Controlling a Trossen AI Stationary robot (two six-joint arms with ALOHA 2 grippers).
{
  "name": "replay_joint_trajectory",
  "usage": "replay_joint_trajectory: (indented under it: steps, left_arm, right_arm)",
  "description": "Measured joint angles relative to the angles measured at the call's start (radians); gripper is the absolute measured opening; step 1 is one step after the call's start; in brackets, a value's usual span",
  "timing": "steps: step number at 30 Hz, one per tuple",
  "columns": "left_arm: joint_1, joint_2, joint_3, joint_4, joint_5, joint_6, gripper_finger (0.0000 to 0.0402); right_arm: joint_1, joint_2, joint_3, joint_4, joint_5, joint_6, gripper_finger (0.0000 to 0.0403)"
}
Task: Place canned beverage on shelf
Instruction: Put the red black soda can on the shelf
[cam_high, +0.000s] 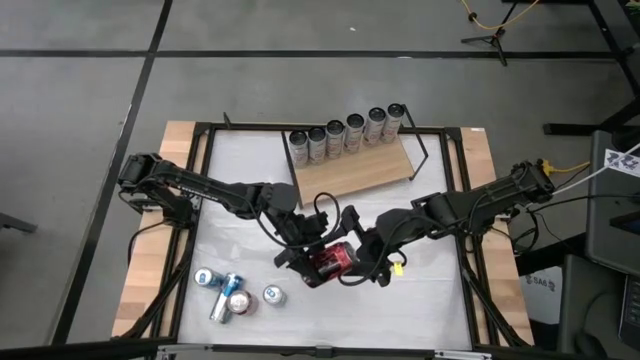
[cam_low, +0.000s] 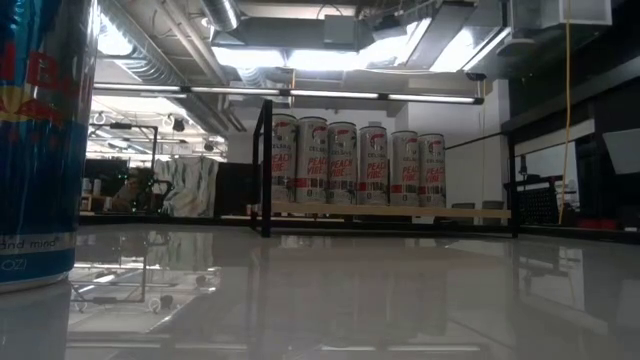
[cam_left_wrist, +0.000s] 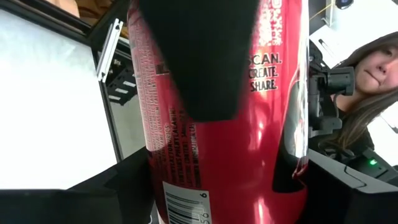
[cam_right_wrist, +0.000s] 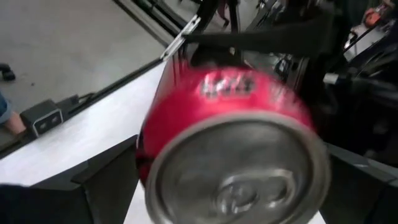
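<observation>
Looks like a mid-air handoff: the left gripper clamps the red can over the table's front, the right gripper (jaws spread wide, holding nothing) faces its end, shelf placement comes next.

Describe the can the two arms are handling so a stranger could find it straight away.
Start from the wooden shelf at the table's far side, with its row of six pale cans, and come toward the near edge to where both arms meet. There the red can lies on its side between the left hand and the right hand. It is the only bright red can; the loose cans nearby are blue, silver or dull reddish.
</observation>
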Motion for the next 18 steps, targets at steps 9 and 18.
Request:
replay_joint_trajectory:
  steps: [9, 18]
  left_arm:
    - [0.0, 0.001, -0.002, -0.003, -0.002, -0.003, 0.0289]
    - [0.0, 0.002, -0.002, -0.003, -0.002, -0.004, 0.0289]
  right_arm:
    - [0.003, -0.001, 0.001, 0.014, 0.002, 0.0, 0.0393]
    - [0.003, -0.002, 0.002, 0.014, 0.0, 0.004, 0.0315]
